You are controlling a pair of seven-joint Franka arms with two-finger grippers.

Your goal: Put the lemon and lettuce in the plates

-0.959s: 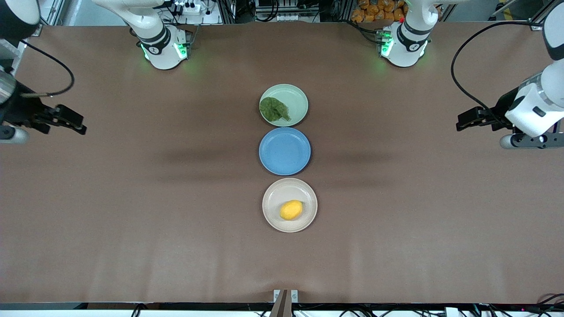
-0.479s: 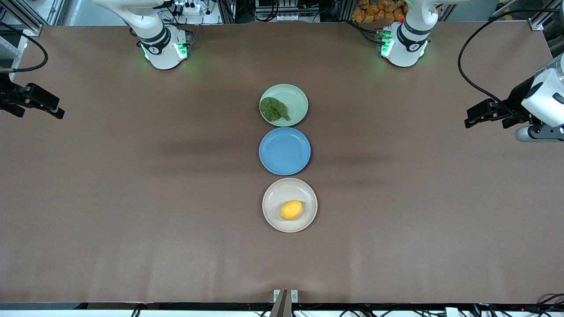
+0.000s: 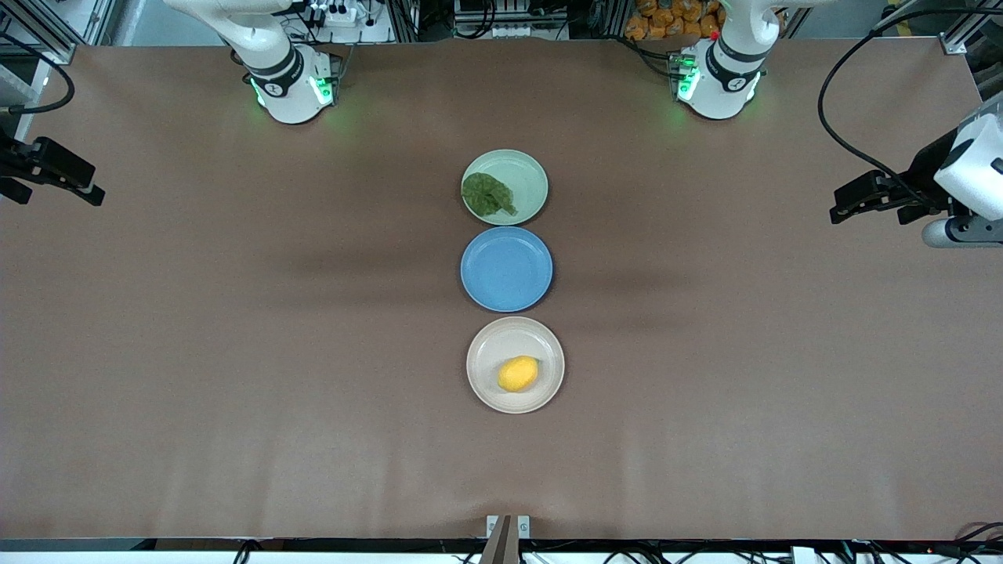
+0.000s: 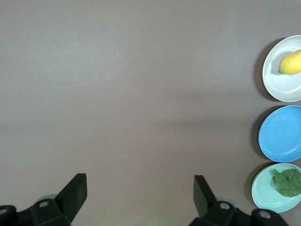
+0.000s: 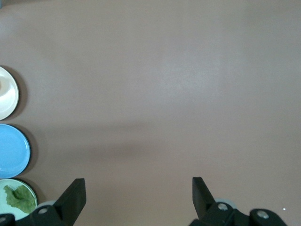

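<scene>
Down the middle of the matte brown counter three round shallow plates sit in a row, close together without touching. Farthest from the front camera is the smooth pale mint green plate, and the flat, crinkled dark green lettuce leaf lies in it, toward the right arm's end, its short pointed flap aimed at the rim beside the blue plate. Next comes the glossy blue round plate, bare. Nearest the front camera is the beige-cream plate, holding the small oval bright yellow lemon, which rests on its side near the middle of the plate. My left hand waits up in the air over the left arm's end of the counter, its black fingers spread wide and released, gripping nothing. My right hand hangs likewise over the right arm's end, fingers spread apart and empty, well apart from every plate.
</scene>
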